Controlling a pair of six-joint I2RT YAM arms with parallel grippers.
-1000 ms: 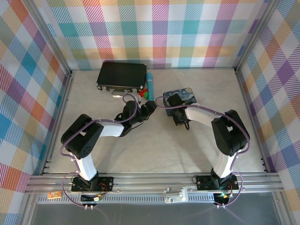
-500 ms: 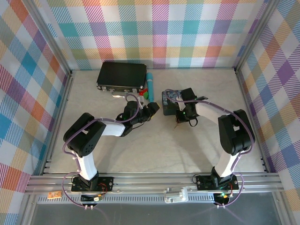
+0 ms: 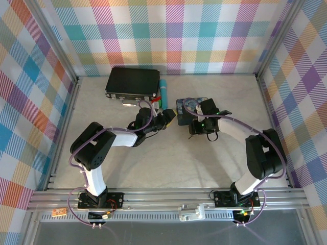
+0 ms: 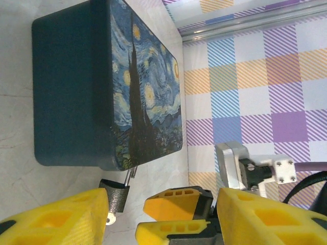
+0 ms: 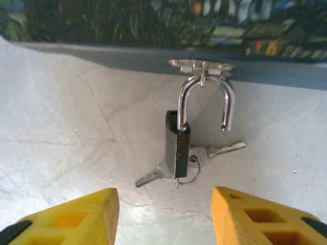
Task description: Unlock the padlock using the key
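Note:
The padlock (image 5: 177, 148) hangs by its silver shackle (image 5: 204, 97) from the hasp of the blue painted tin (image 5: 153, 20). One shackle leg is free of the dark body. Small keys on a ring lie under it. One key (image 5: 150, 177) points left and another points right, and a thin sliver sticks out of the body's underside. My right gripper (image 5: 164, 204) stands open just in front of the padlock, holding nothing. My left gripper (image 4: 163, 196) is open beside the tin (image 4: 76, 87), near the padlock (image 4: 115, 196). In the top view the left gripper (image 3: 166, 118) and right gripper (image 3: 196, 127) flank the tin (image 3: 190, 105).
A black case (image 3: 132, 82) lies at the back left. A teal tube (image 3: 164, 91) and small red and green pieces (image 3: 158, 103) sit next to it, close to my left wrist. Plaid walls and metal frame rails enclose the table.
My right gripper has opened and let go at the padlock, and its arm has swung out to the right. The left gripper has edged closer to the tin.

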